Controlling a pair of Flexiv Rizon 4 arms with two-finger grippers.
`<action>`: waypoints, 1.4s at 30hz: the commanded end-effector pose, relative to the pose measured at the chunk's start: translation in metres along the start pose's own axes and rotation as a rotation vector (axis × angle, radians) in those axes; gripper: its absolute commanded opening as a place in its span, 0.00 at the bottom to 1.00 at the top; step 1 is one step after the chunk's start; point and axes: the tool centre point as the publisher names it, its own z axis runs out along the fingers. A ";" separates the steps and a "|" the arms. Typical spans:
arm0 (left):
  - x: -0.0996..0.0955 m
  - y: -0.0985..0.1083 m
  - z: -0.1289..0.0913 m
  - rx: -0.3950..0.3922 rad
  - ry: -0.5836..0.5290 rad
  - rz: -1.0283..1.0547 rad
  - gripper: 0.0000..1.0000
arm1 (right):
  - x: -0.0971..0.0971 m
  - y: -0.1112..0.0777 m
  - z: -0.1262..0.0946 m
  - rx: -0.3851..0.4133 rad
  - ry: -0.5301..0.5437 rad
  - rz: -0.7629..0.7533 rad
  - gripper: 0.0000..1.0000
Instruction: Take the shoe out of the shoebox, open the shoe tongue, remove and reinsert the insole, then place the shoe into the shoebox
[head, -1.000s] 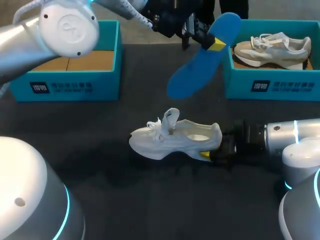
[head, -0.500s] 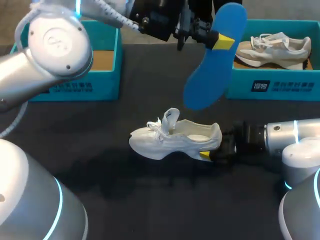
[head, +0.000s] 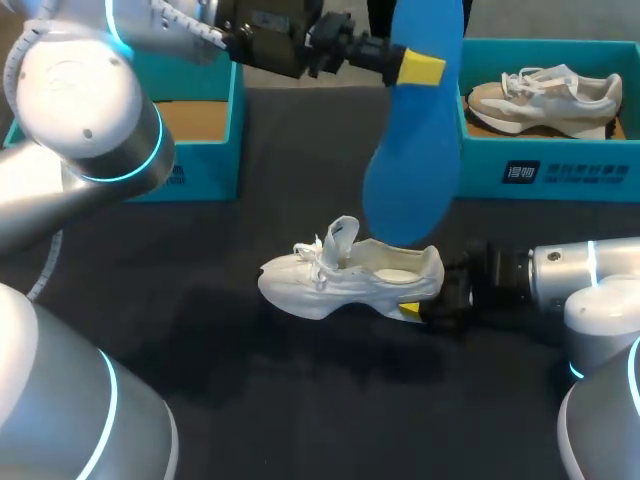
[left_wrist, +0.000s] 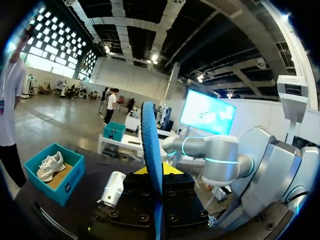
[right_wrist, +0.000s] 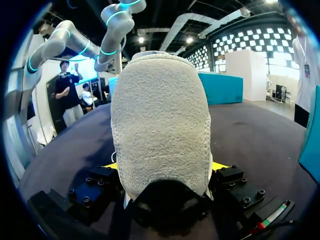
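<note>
**Blue insole held over the white shoe, mid-counter**

Blue insole (head: 415, 130) hangs nearly upright above the middle of the black counter (head: 300, 400); its lower end is still well above the white shoe (head: 350, 278). The left arm (head: 90, 110) enters from the far left; the left jaws are closed on the insole near its upper end, one yellow tip showing against the blue. In the left wrist view the insole (left_wrist: 151, 165) is seen edge-on, clamped between the jaws.

The white shoe stands on its sole, toe to the left, heel to the right, tongue lifted upright above the laces. The right arm (head: 580, 275) lies low along the counter from the right; the right jaws grip the shoe's heel, and in the right wrist view the heel (right_wrist: 160, 125) sits between the two yellow tips, touching both.

A teal left shoebox (head: 200, 170) stands at the far left; a teal right shoebox (head: 545, 170) at the far right contains a beige shoe (head: 545, 98).
</note>
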 end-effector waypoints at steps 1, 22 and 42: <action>0.014 -0.010 0.000 -0.006 0.007 0.001 0.00 | 0.001 -0.002 0.002 0.003 -0.002 0.001 0.00; 0.050 -0.032 -0.011 0.012 0.058 -0.088 0.00 | 0.001 -0.002 0.002 0.003 -0.002 0.001 0.00; 0.093 -0.047 -0.004 0.033 0.041 -0.246 0.00 | 0.001 -0.002 0.002 0.003 -0.002 0.001 0.00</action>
